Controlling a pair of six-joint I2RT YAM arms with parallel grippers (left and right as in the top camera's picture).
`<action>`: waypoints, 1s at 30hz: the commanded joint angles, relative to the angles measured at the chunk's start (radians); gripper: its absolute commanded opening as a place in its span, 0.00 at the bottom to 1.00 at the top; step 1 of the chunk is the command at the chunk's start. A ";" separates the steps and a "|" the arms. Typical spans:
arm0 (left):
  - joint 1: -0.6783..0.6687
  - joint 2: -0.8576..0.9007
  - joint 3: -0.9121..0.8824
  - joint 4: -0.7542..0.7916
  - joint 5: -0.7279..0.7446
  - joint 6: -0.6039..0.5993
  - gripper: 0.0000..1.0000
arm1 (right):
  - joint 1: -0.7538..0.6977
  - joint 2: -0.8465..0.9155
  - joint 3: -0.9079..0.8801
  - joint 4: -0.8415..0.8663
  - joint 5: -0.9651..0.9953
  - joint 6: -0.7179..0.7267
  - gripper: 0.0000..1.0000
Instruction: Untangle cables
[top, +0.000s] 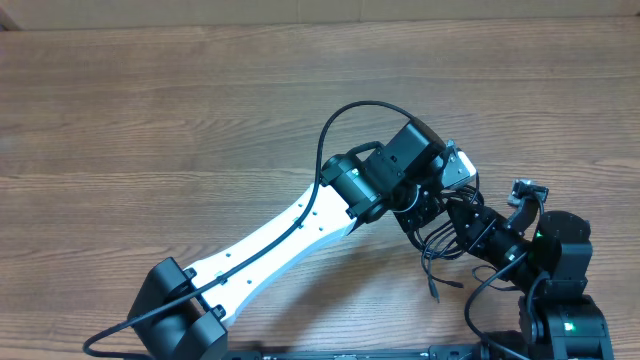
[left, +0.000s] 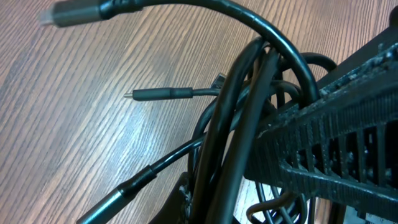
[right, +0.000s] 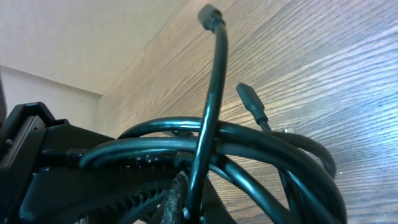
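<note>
The cables (top: 440, 248) hang in one knot at about 4 o'clock above the table (top: 150, 110), between the two arms. The left gripper (top: 428, 215) and the right gripper (top: 465, 228) are both closed on this knot, very near each other. I think the danger is that both hold the same loops. If they pull apart, toward 10 and 4 o'clock, the knot may tighten, or a plug (right: 209, 12) may catch in a loop and a cable may slip out.
</note>
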 joint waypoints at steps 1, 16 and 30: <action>0.000 -0.029 0.028 0.008 0.023 0.011 0.04 | -0.003 -0.002 0.016 0.003 0.003 0.000 0.04; 0.132 -0.029 0.028 -0.027 -0.079 -0.316 0.04 | -0.003 -0.002 0.016 -0.004 -0.048 0.000 0.04; 0.163 -0.029 0.028 -0.033 -0.051 -0.476 0.04 | -0.003 -0.002 0.016 -0.004 -0.063 0.000 0.04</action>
